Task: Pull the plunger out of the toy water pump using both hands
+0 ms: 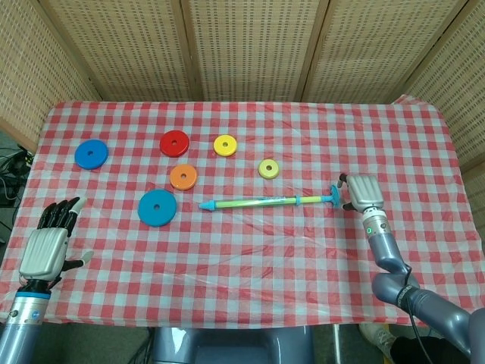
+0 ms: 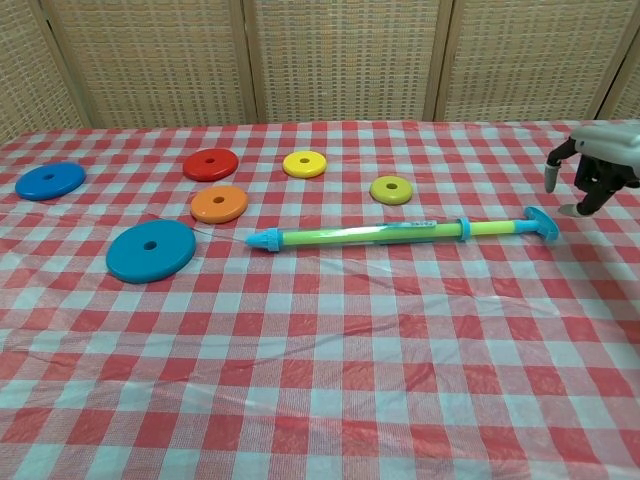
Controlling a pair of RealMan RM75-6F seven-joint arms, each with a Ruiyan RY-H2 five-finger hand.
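The toy water pump lies flat on the checked cloth, a green tube with a blue tip at the left. Its plunger handle is a blue T at the right end. My right hand hovers just right of that handle, fingers apart and pointing down, holding nothing. My left hand is at the table's front left corner, fingers spread and empty, far from the pump. The chest view does not show the left hand.
Coloured rings lie left of and behind the pump: a large blue ring, an orange ring, a red ring, a yellow ring, a lime ring and a far blue ring. Wicker screens stand behind the table.
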